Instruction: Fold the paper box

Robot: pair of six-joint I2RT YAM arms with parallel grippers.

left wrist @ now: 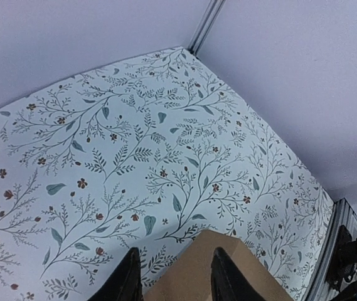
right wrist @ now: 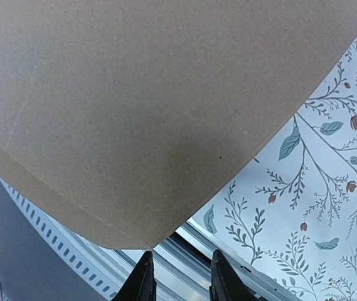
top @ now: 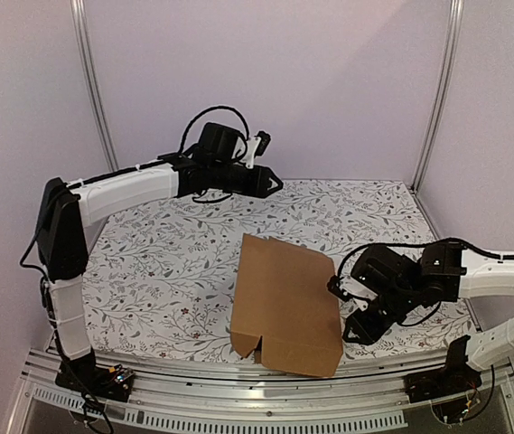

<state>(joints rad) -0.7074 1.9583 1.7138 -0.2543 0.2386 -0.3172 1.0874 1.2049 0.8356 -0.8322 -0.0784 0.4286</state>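
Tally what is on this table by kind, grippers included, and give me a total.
Paper box: 1
Grippers: 2, the left gripper and the right gripper
Floral table cover: 1
Total: 4

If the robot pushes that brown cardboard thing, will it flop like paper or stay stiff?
Probably stiff: the paper box lies as a straight-edged sheet, not sagging. It would likely bend only at its flaps, like the notched near corner. It looks thin and light, so a sideways push may slide it across the table.
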